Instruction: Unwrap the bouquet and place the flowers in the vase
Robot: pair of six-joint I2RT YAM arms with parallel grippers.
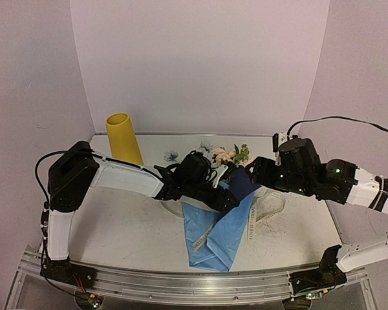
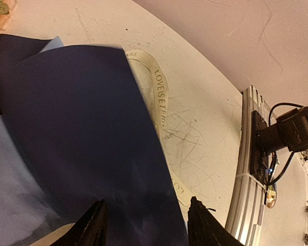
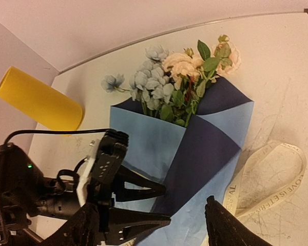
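The bouquet (image 3: 195, 138) lies across the middle of the table, a cone of light blue and navy paper (image 1: 221, 227). The flowers (image 3: 182, 72), pale blue and peach with green leaves, poke out of its far end (image 1: 229, 155). A cream lettered ribbon (image 3: 272, 174) lies loose on the table beside it. The yellow vase (image 1: 123, 138) stands upright at the back left. My left gripper (image 2: 149, 225) is open, and the navy sheet (image 2: 77, 128) runs between its fingers (image 3: 143, 190). My right gripper (image 3: 156, 225) hangs open by the cone's upper end, holding nothing.
An aluminium rail (image 1: 194, 284) runs along the table's near edge, with the arm bases bolted to it (image 2: 287, 134). Pale walls close in the back and both sides. The ribbon loop (image 1: 266, 213) lies right of the paper.
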